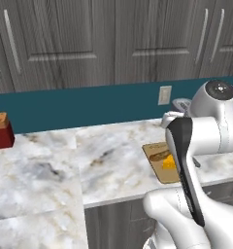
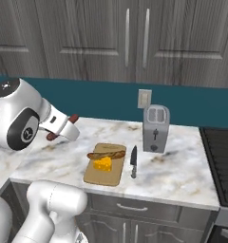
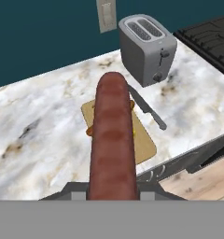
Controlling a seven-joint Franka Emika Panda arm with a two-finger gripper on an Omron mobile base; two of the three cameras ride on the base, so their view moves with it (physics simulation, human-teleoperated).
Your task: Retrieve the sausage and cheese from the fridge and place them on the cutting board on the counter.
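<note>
Marble counter (image 2: 182, 175) seen below gripper (image 3: 113, 193); slim red-brown sausage (image 3: 112, 140) pinched between jaws, held above cutting board (image 2: 104, 175) carrying cheese (image 2: 103, 163); knife (image 2: 133, 161), toaster (image 2: 156, 128) beyond.

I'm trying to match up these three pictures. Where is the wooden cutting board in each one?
Left base view: the cutting board lies centre right, partly behind the white arm.
Right base view: just below centre, left of the knife.
Hand view: centre, partly behind the sausage.
Shared landmark: the wall outlet, above and behind the board.
</note>
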